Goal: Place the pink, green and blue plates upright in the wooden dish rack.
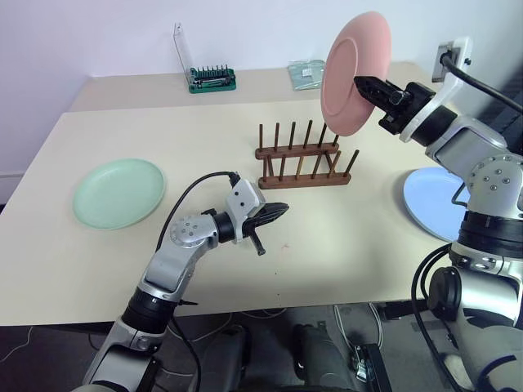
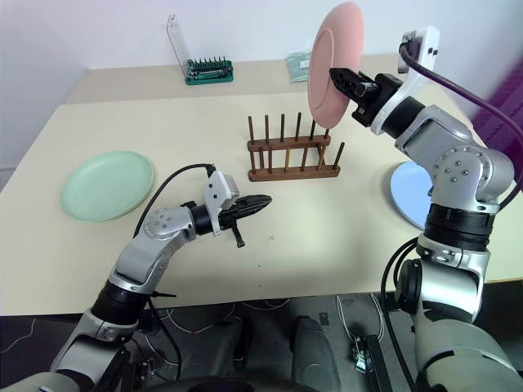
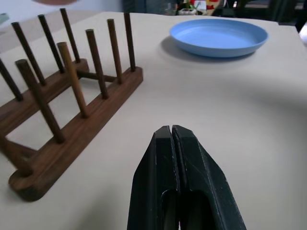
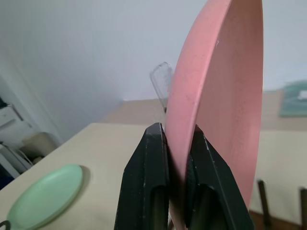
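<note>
The pink plate (image 1: 353,72) hangs upright in the air above the right end of the wooden dish rack (image 1: 306,157), with my right gripper (image 1: 364,83) shut on its rim. Flat on the table at the left lies the green plate (image 1: 119,192). The blue plate (image 1: 433,201) lies flat at the right, partly behind my right arm. My left gripper (image 1: 282,212) is shut and holds nothing, hovering low over the table in front of the rack, pointing right, past it. The rack's pegs (image 3: 74,79) stand bare.
A green bit case (image 1: 212,77) with a clear lid stands at the back of the table. A pale green packet (image 1: 306,73) lies at the back right, behind the pink plate. Open tabletop lies between the green plate and the rack.
</note>
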Robot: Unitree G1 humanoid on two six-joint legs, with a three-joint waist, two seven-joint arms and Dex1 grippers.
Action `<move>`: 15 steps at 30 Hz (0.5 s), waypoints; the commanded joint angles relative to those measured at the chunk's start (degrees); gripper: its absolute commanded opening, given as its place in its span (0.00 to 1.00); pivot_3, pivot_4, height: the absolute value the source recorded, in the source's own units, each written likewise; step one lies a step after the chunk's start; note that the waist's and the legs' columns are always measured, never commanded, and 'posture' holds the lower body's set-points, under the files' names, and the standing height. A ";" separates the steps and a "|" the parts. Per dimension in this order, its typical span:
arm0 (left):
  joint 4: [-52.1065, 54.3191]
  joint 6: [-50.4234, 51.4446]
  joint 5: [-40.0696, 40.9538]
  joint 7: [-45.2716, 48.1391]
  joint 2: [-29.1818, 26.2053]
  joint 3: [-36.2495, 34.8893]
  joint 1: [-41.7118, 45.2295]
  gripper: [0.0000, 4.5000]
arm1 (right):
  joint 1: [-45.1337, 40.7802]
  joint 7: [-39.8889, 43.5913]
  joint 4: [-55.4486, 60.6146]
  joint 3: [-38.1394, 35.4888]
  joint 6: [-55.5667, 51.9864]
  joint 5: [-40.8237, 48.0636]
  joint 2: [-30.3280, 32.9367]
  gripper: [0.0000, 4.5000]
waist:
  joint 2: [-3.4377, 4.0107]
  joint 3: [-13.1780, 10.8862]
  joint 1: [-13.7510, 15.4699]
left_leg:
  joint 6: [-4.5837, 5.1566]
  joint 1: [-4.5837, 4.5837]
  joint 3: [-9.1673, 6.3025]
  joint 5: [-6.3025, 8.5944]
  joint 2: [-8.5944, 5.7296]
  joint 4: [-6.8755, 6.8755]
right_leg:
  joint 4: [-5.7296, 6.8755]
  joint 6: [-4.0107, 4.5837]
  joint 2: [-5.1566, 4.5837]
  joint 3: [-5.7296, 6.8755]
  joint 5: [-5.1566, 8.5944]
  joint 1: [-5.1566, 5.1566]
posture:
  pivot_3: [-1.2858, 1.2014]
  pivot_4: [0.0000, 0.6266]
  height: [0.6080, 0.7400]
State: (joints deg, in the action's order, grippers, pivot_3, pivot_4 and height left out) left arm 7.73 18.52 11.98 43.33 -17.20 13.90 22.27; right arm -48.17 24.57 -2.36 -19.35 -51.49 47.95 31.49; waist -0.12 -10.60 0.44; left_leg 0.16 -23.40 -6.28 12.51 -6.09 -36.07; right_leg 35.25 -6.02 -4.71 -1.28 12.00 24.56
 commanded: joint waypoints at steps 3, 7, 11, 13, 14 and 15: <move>2.71 -0.13 0.94 -0.07 0.28 -0.33 -0.02 0.00 | -0.27 1.60 1.07 -0.66 1.51 -1.27 2.03 0.02 | 0.00 0.00 0.04 | 0.00 0.00 0.01 0.00 0.00 -0.03 | 0.01 0.00 0.01 0.00 0.00 0.00 | 0.52 0.24 1.00; 2.70 -0.07 1.03 0.09 0.30 -0.32 0.10 0.00 | 0.74 3.13 0.06 0.29 1.49 -2.89 2.57 0.02 | 0.00 0.00 0.08 | 0.00 0.00 0.03 0.00 -0.01 -0.03 | 0.01 0.00 0.04 0.00 0.00 0.00 | 0.52 0.24 1.00; 3.04 0.16 1.13 0.20 0.18 -0.38 -0.02 0.00 | 1.55 3.47 -1.30 1.10 1.11 -4.29 2.38 0.02 | 0.00 0.00 0.10 | 0.00 0.00 0.04 0.00 -0.01 -0.03 | 0.01 0.00 0.04 0.00 0.00 0.00 | 0.52 0.24 1.00; 3.50 0.37 1.23 0.18 0.09 -0.43 -0.24 0.00 | 1.96 3.09 -2.89 1.60 1.71 -6.00 2.14 0.02 | 0.00 0.00 0.11 | 0.00 0.00 0.04 0.00 -0.01 -0.04 | 0.01 0.00 0.03 -0.01 0.00 0.00 | 0.52 0.24 1.00; 3.64 0.48 1.28 0.17 0.04 -0.47 -0.30 0.00 | 2.06 3.00 -3.63 1.90 2.15 -6.89 2.10 0.02 | 0.00 0.00 0.09 | 0.00 0.00 0.04 0.00 -0.01 -0.04 | 0.01 0.00 0.03 -0.01 0.00 -0.01 | 0.52 0.24 1.00; 3.70 0.55 1.30 0.18 0.00 -0.51 -0.32 0.00 | 2.10 3.03 -4.10 2.12 2.49 -7.55 2.08 0.19 | 0.00 0.00 0.07 | 0.00 0.00 0.04 0.00 -0.01 -0.04 | 0.01 0.00 0.03 -0.01 0.00 -0.01 | 0.52 0.24 1.00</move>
State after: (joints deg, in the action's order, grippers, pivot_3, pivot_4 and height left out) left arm 8.67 19.26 12.13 43.47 -17.21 13.91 22.11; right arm -45.55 27.48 -6.82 -17.04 -50.67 41.34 32.98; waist -0.12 -10.60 0.51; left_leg 0.17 -23.40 -6.24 12.50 -6.10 -36.10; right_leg 35.26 -6.03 -4.68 -1.29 12.00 24.56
